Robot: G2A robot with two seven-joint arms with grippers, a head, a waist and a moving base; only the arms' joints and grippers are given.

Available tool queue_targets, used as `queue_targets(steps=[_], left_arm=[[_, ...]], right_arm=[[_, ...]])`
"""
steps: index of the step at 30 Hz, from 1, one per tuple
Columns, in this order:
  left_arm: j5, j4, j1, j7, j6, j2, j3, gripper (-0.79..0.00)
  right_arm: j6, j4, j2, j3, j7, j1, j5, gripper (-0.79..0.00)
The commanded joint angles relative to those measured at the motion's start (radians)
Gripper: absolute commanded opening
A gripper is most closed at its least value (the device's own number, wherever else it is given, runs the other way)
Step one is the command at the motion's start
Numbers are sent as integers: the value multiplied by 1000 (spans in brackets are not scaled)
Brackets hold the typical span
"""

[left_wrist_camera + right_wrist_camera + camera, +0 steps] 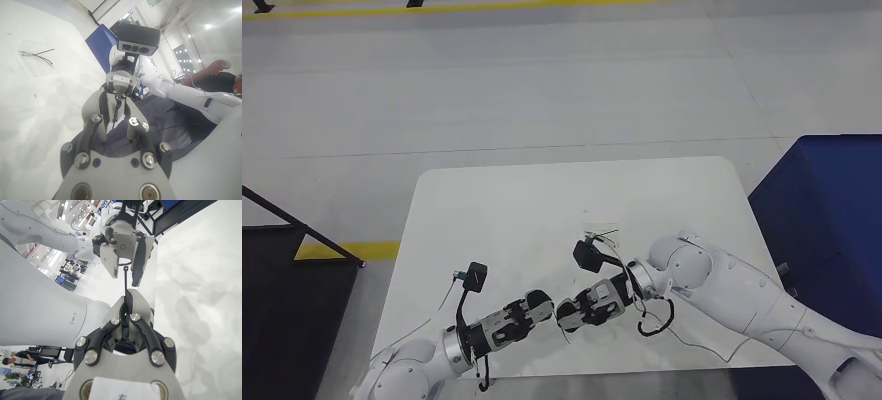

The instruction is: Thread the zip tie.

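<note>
A pale grey floor (542,90) with yellow lines surrounds a white counter (502,210), and a blue cabinet (832,230) stands just beside the counter's right edge. The two arms meet above the counter's near edge, tip to tip.

The right tool (127,294) is clamped tight on a black zip tie (125,281). The strap runs between its closed fingers and sticks straight out towards the other arm, ending in the small square head. In the right wrist view the left tool (125,279) faces it with its fingers spread apart. The tie's head sits in the gap between them, and neither finger clearly touches it. Behind the head, a second thin black strand crosses the gap between the left tool's fingers; what it belongs to cannot be told.

In the left wrist view the left tool's grey fingers stand either side of the right tool's closed tips, with the dark strap between them.

Farther back on the counter, well apart from both tools, a few spare ties (36,55) lie crossed over one another on a clear sheet (37,62).
</note>
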Motion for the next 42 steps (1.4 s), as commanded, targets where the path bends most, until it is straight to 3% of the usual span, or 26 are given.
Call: queue_targets(steps=[1, 5, 6, 7, 18, 21, 24, 28, 29, 35, 37, 42], left_arm=[[6, 0, -2, 4, 4, 1, 4, -785], [12, 0, -4, 11, 5, 2, 9, -785], [13, -1, -4, 14, 4, 3, 9, -785], [14, -2, -3, 19, 2, 3, 8, -785], [-40, 2, 14, 64, -35, 6, -21, -785], [-63, -16, 21, 132, -89, 4, -35, -785], [-109, 3, 39, 184, -213, 1, -30, -785], [-142, 46, 39, 235, -360, -4, -15, -785], [-142, 46, 39, 235, -360, -4, -15, -785], [-142, 46, 39, 235, -360, -4, -15, -785], [-145, 38, 37, 241, -359, -4, -12, -785], [-135, 41, 24, 333, -456, -16, 13, -785]], right_arm=[[1, -1, -2, 3, 1, -2, -3, -785], [3, -1, -2, 10, 3, -7, -4, -785], [2, -1, -2, 12, 2, -8, -3, -717], [0, -1, -1, 15, 0, -10, -1, 0], [15, -14, -2, 17, -17, -28, -3, 0], [13, 34, 3, 47, -62, -60, 117, 0], [18, 64, 3, 54, 18, -80, 333, 0], [181, 69, -2, 68, 181, -104, 698, 0], [221, 79, -4, 74, 221, -102, 730, 0], [230, 71, -5, 72, 220, -106, 731, 0], [290, 34, -10, 62, 225, -119, 711, 0], [379, 29, -40, 60, 262, -162, 848, 0]])
